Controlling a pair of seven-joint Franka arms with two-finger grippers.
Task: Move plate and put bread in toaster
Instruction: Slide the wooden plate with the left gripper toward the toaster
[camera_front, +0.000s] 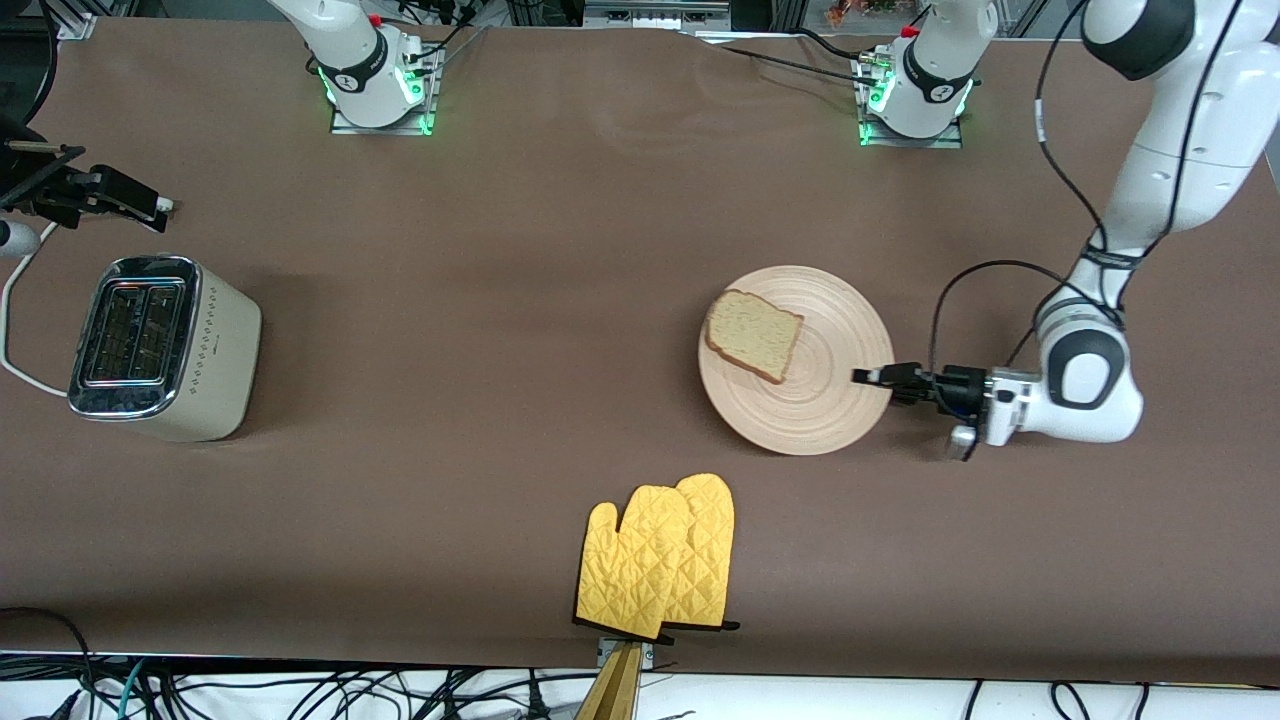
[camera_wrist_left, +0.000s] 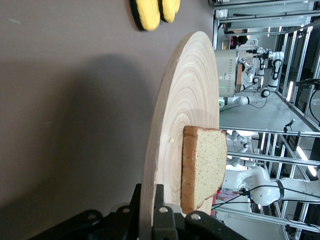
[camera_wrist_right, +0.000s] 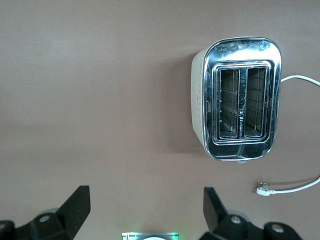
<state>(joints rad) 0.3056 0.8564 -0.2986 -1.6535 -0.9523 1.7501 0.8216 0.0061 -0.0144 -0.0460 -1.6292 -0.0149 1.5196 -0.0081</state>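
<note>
Reaching low and level, left gripper (camera_front: 872, 377) fingers pinching plate (camera_front: 830, 400) rim, right gripper (camera_wrist_right: 145, 210) fingers spread above toaster (camera_wrist_right: 240, 100).

A wide stretch of bare brown counter (camera_front: 480, 330) is lying open between the cream-white chrome-topped toaster (camera_front: 165, 348) and the round light-wood plate (camera_front: 810, 385). The toaster's two slots are standing open from above. The pair of yellow quilted oven mitts (camera_front: 660, 555) is sitting nearer the front camera than the plate, apart from it. The left gripper (camera_front: 872, 377) is occupying the plate's rim at the left arm's end. The square tan bread slice (camera_front: 755, 335) is covering part of the plate.
</note>
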